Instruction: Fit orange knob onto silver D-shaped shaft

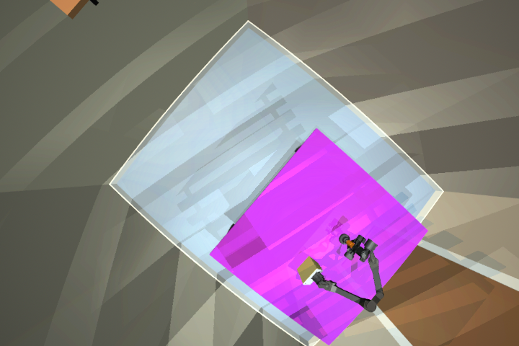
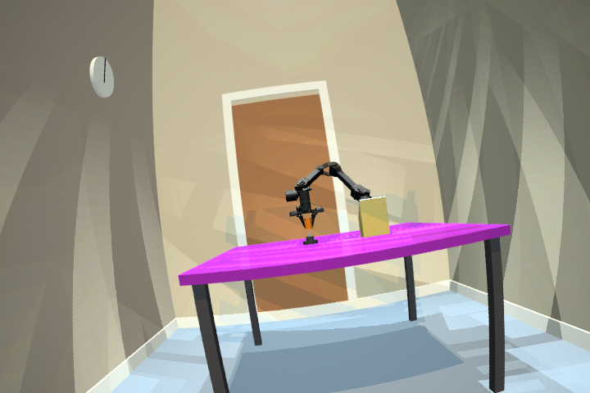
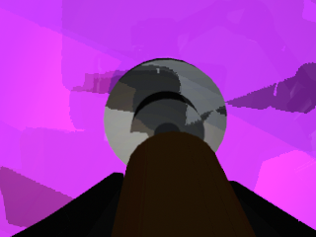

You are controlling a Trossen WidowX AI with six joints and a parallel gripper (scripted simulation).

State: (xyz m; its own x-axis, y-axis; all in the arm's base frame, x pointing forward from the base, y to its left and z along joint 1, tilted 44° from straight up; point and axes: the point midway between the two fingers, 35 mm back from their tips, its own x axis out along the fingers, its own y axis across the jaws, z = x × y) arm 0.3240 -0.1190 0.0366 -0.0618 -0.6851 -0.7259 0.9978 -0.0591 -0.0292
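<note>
The orange knob (image 1: 349,243) (image 2: 308,223) (image 3: 173,185) is upright between the fingers. My gripper (image 1: 351,244) (image 2: 308,226) (image 3: 174,187) is shut on it and points down. The dark round pedestal (image 1: 343,238) (image 2: 310,240) (image 3: 118,106) stands on the table below the knob. In the exterior view the silver shaft (image 2: 309,234) shows as a small light tip just under the knob, with the knob's body above the pedestal. In the wrist view the knob covers the shaft and the pedestal's near part. The knob's hole and both flat sides are hidden.
The magenta table (image 1: 300,195) (image 2: 258,262) carries the arm. A tan block (image 1: 308,269) (image 2: 374,216) stands at the arm's base, to the right of the pedestal in the exterior view. The arm (image 1: 375,275) (image 2: 347,179) arches between this block and the gripper.
</note>
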